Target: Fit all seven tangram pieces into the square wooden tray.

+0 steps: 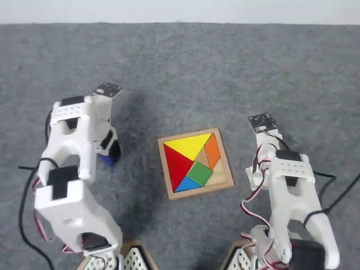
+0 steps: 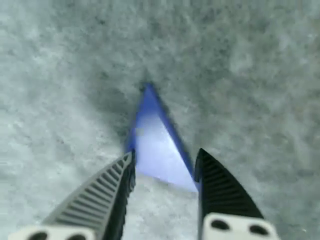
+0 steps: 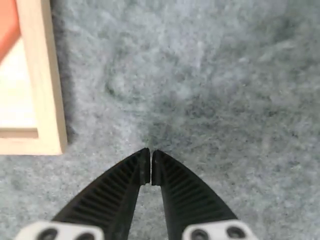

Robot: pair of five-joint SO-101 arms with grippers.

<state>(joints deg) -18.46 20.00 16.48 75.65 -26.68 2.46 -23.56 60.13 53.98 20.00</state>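
Blue triangle (image 2: 157, 145) is pinched at its wide end by the left end effector (image 2: 164, 156), low over the table (image 1: 253, 67) and well left of the wooden tray (image 1: 202, 193). We count five coloured pieces seated, with bare floor along the tray's right side. Right end effector (image 3: 151, 152) is pressed together, empty, just beside a tray corner. Risk, as we judge it: the sloping edges let the triangle twist or slip out, or arrive skewed and catch the rim.
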